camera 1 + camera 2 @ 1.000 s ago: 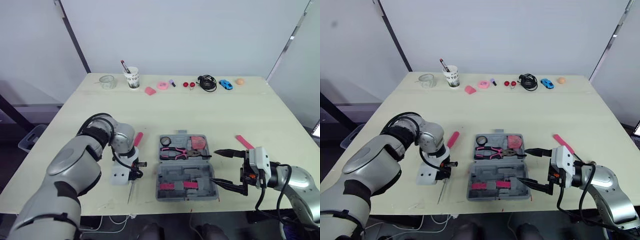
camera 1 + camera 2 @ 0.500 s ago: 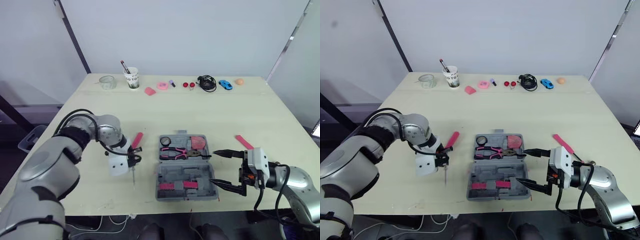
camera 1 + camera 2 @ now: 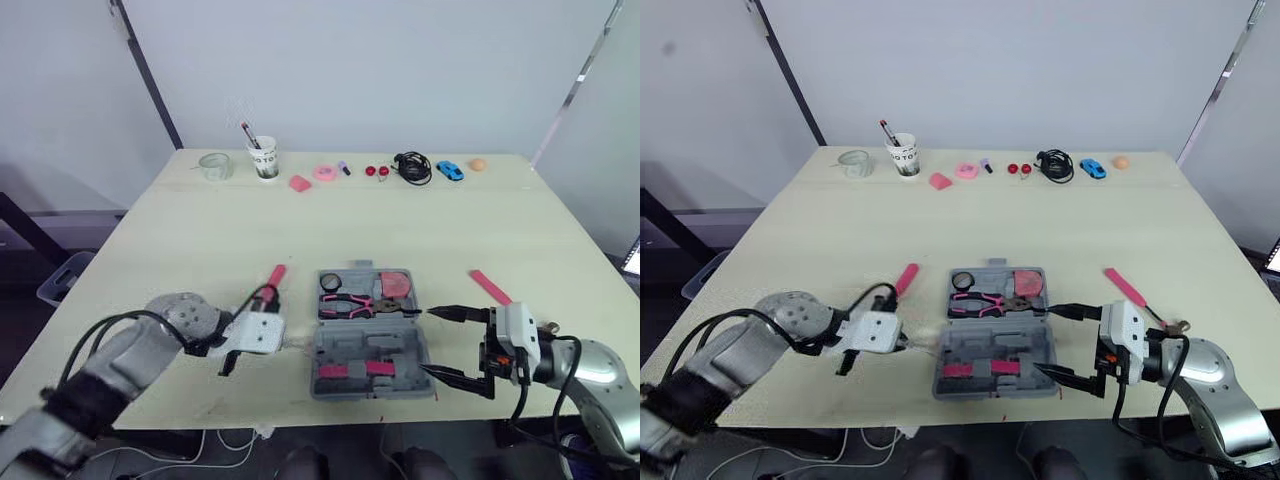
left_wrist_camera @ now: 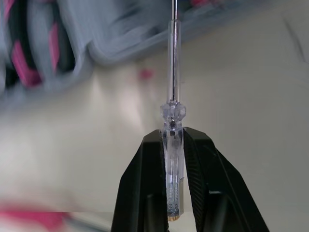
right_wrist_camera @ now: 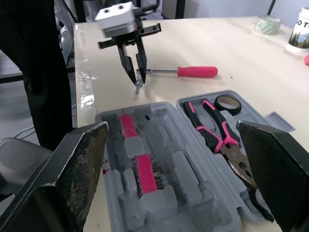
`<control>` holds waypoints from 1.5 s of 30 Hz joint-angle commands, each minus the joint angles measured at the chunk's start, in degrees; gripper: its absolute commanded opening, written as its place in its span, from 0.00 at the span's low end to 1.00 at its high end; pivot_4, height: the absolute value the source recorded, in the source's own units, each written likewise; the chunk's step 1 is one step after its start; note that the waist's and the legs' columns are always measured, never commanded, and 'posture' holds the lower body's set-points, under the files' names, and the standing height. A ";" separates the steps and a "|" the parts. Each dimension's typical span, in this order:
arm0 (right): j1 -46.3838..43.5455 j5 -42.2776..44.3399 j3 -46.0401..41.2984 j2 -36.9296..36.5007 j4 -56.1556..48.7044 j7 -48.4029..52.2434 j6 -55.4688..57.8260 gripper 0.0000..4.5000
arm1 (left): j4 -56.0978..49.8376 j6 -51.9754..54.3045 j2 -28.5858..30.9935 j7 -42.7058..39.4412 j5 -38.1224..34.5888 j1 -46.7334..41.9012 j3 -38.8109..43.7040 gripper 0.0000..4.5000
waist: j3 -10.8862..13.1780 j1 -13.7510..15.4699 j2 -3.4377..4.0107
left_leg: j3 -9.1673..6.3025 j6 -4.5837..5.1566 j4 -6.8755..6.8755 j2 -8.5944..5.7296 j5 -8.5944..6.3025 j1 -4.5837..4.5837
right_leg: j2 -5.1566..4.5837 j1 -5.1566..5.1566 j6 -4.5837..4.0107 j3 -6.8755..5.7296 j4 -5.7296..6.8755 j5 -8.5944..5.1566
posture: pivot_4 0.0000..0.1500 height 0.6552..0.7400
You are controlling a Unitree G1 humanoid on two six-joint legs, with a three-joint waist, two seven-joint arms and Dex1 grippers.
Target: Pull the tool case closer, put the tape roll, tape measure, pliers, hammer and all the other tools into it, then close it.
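Observation:
The grey tool case [image 3: 372, 350] lies open near the table's front edge. Pink-handled pliers [image 3: 350, 304], a black tape roll [image 3: 332, 282] and a red tape measure [image 3: 398, 283] lie in its far half. My left gripper [image 3: 284, 341] is just left of the case, shut on a clear-handled screwdriver [image 4: 173, 113] whose shaft points at the case's left rim. My right gripper [image 3: 450, 345] hovers open at the case's right side, holding nothing. A red-handled screwdriver [image 3: 272, 280] lies left of the case. A pink tool [image 3: 490, 285] lies on the table to its right.
Along the far edge stand a clear roll [image 3: 214, 163], a cup of pens [image 3: 264, 156], small pink items [image 3: 324, 171], a black cable [image 3: 413, 165], a blue toy car [image 3: 451, 170] and an orange ball [image 3: 478, 164]. A person in black [image 5: 29, 72] stands by the table.
My left arm has turned, swinging the clear screwdriver from pointing at the front edge to pointing right at the case. The right gripper has barely moved.

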 commanded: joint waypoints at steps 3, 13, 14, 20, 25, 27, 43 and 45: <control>-0.63 1.24 -1.36 -0.05 0.55 0.75 -1.44 1.00 | -17.70 31.38 -6.94 11.54 -9.71 12.14 15.15 0.02 | 0.00 -0.13 0.02 | 0.05 0.00 0.00 -0.02 0.00 0.08 | 0.00 0.03 -0.03 0.10 0.02 0.01 | 1.00 1.00; -1.67 1.17 -1.44 -0.69 2.73 2.99 -2.46 1.00 | -34.40 75.51 -31.65 36.55 -8.48 15.55 25.92 0.02 | -0.06 -0.09 -0.04 | 0.01 -0.01 0.00 -0.08 -0.01 0.32 | 0.18 0.19 -0.14 0.37 0.03 0.06 | 1.00 1.00; -1.78 1.13 -1.37 -0.74 2.90 3.16 -2.52 1.00 | -34.93 77.35 -32.33 37.54 -8.49 15.12 25.74 0.02 | -0.06 -0.15 -0.03 | 0.00 -0.01 0.00 -0.08 -0.01 0.35 | 0.19 0.21 -0.14 0.37 0.03 0.06 | 1.00 1.00; -2.07 0.81 -0.82 -0.71 3.04 3.72 -2.60 1.00 | -34.05 83.14 -43.36 45.62 -7.72 10.15 30.97 0.02 | -0.06 -0.19 -0.04 | -0.10 -0.01 -0.09 -0.09 -0.01 0.49 | 0.24 0.23 -0.15 0.59 0.03 0.07 | 1.00 1.00; -2.27 -0.23 -0.27 -0.69 3.70 4.28 -3.29 1.00 | -31.68 83.14 -43.26 50.31 -7.58 7.52 29.10 0.02 | -0.06 -0.19 -0.05 | -0.13 -0.01 -0.09 -0.13 -0.01 0.48 | 0.24 0.23 -0.16 0.64 0.03 0.08 | 1.00 1.00; -2.54 -0.29 -0.17 -0.35 3.68 3.94 -3.22 1.00 | -30.70 83.14 -43.43 51.49 -7.95 6.85 28.64 0.25 | -0.06 -0.21 -0.05 | -0.12 -0.01 -0.10 -0.13 -0.01 0.47 | 0.24 0.22 -0.16 0.67 0.02 0.08 | 1.00 1.00; -2.27 -0.54 0.49 -0.22 1.91 1.98 -2.00 1.00 | -28.87 64.39 -34.50 47.72 -9.61 13.99 19.86 0.99 | -0.05 -0.22 -0.05 | 0.01 -0.02 -0.16 -0.11 -0.02 0.46 | 0.19 0.14 -0.19 0.83 0.00 0.08 | 1.00 1.00; -2.32 -0.45 0.49 -0.27 1.70 1.81 -1.89 1.00 | -27.10 59.42 -32.53 46.89 -9.12 15.82 18.91 0.99 | -0.05 -0.23 -0.04 | 0.08 -0.02 -0.26 -0.10 -0.02 0.48 | 0.19 0.07 -0.20 0.91 0.01 0.08 | 1.00 1.00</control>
